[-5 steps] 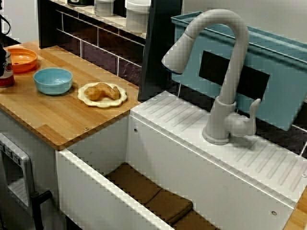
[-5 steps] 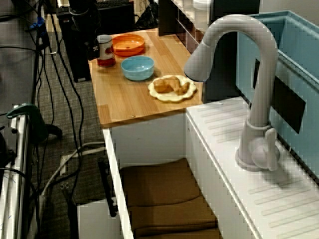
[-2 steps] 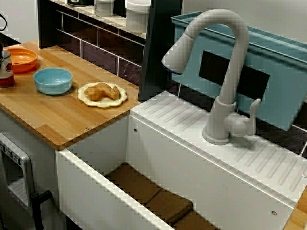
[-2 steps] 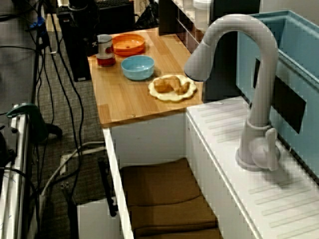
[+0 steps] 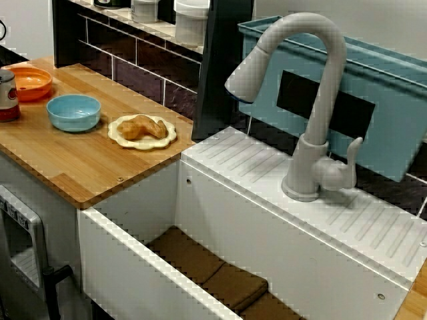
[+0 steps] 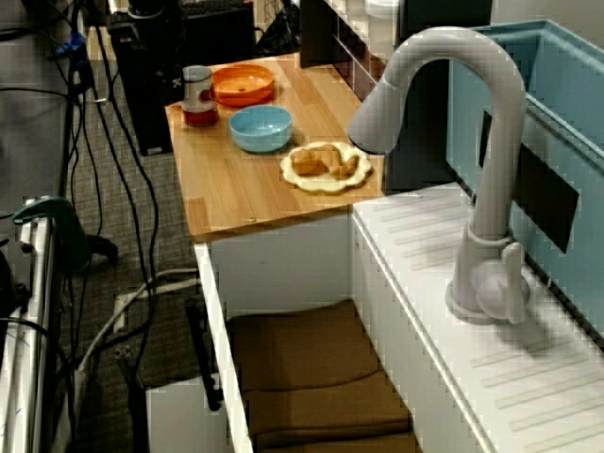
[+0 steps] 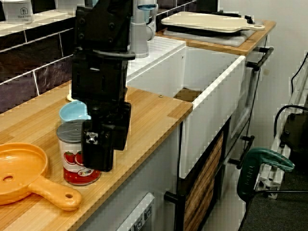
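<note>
1. The gripper (image 7: 101,149) is seen at the right side of the can (image 7: 73,159), touching or just beside it; whether its jaws are spread or pressed on the can cannot be told.
2. The can stands upright on the counter (image 7: 154,115), between the pan (image 7: 24,178) at its left and the bowl (image 7: 72,111) farther back.
3. A hold at mid height, with the can kept upright, is judged best.
4. The near counter edge is close; open room is left at the right, toward the sink (image 7: 211,77).
</note>
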Motion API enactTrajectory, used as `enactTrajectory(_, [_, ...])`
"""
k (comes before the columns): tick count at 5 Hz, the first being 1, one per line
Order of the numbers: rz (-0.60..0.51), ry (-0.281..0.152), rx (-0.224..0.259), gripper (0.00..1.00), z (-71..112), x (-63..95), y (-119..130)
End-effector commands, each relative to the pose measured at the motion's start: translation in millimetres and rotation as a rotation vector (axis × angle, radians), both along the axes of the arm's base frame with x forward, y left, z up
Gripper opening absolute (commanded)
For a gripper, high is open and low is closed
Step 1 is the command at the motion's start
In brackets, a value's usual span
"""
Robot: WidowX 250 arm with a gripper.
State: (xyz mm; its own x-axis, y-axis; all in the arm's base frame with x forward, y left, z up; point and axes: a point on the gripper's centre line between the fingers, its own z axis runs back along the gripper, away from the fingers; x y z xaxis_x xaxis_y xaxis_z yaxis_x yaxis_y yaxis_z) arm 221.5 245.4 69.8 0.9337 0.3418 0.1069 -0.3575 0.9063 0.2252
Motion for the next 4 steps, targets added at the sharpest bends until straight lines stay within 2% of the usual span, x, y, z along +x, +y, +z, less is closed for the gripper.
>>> enactTrajectory(1, [0.021,-0.033,0.038,1.00,14.4,-6.0,16.7])
enactTrajectory(4, [0.042,-0.027,0.031,1.00,17.6,-4.6,25.1])
